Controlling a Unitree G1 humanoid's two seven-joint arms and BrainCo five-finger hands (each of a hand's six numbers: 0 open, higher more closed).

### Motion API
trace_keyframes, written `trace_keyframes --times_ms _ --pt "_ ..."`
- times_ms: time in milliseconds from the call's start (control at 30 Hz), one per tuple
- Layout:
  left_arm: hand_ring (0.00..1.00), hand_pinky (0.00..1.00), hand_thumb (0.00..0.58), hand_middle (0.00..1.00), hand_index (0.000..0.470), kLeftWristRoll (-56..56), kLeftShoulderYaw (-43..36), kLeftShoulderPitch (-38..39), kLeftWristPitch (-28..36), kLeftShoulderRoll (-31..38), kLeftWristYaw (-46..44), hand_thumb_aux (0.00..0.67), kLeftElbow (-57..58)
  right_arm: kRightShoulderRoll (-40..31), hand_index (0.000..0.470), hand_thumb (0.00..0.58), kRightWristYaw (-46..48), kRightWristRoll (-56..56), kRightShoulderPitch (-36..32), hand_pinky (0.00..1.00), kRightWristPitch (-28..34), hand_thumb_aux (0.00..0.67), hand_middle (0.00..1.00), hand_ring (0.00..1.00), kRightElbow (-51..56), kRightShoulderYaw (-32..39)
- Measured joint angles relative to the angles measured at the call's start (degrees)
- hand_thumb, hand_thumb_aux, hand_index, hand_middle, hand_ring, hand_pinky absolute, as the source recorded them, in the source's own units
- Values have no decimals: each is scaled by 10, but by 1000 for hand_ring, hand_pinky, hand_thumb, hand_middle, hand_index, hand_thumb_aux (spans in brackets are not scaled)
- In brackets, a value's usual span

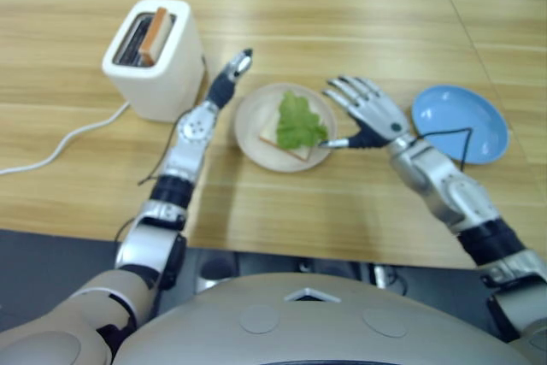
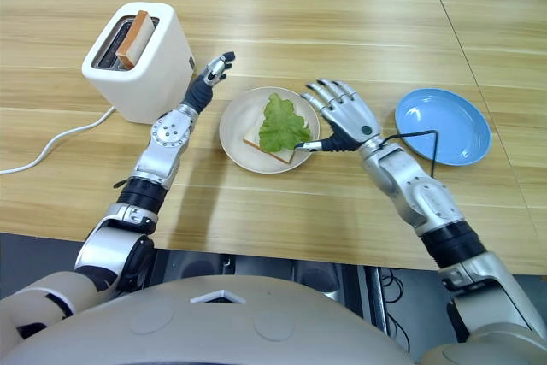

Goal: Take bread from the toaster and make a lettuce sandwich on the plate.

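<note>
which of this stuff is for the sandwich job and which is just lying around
Job: toaster, slice in toaster, cream plate, slice on plate, lettuce.
Lying about: blue plate.

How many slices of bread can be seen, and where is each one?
2. One slice stands in the toaster; the other slice lies on the beige plate under the lettuce leaf. Another could be hidden deep in the toaster.

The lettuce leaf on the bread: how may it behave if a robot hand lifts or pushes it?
The lettuce leaf looks thin and crinkled, so probably floppy and very light. It lies loose on the bread slice, so a push would likely slide it. Its wavy edges may tear under a firm pinch.
</note>
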Motion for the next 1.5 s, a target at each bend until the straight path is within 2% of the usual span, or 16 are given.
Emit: trace_keyframes --times_ms 167,233,300,467,600,933,967,1033,1067,1300,1433,1500 --pt "0 0 0 0 0 151 53 20 33 61 104 0 -236 -7 0 0 -5 50 19 0 -1 0 0 0 -33 -97" --pt "0 0 0 0 0 238 73 21 79 87 143 0 -285 7 0 0 -9 65 20 0 -5 0 0 0 -23 -113" --pt "0 0 0 0 0 279 82 21 111 101 157 0 -289 18 0 0 -9 70 21 0 -6 0 0 0 -8 -112" --pt "0 0 0 0 0 370 83 7 217 146 175 0 -190 49 0 0 -10 70 15 0 -18 0 0 0 36 -101" --pt "0 0 0 0 0 389 66 -9 262 157 168 0 -98 54 0 0 -10 70 7 0 -24 0 0 0 41 -96" --pt "0 0 0 0 0 377 20 -33 282 163 169 0 52 54 0 0 -10 70 8 0 -26 0 0 0 42 -96" --pt "145 145 501 145 290 373 19 -36 282 165 172 423 56 54 0 0 -10 70 8 0 -26 0 0 0 42 -96" --pt "145 145 501 145 290 367 18 -38 282 168 177 423 60 54 0 0 -10 70 11 0 -26 0 0 0 42 -97" --pt "1000 1000 580 1000 460 365 18 -38 283 168 181 670 60 54 0 0 -10 70 12 0 -26 0 0 0 42 -96" --pt "1000 1000 580 1000 460 347 25 -37 268 172 232 670 8 55 0 0 -10 69 13 0 -25 0 0 0 42 -97" --pt "1000 1000 580 1000 460 340 30 -20 240 171 276 670 -56 55 0 0 -10 69 13 0 -24 0 0 0 43 -97" --pt "1000 1000 580 1000 460 334 49 -3 216 168 309 670 -124 55 0 0 -10 69 12 0 -24 0 0 0 48 -97"
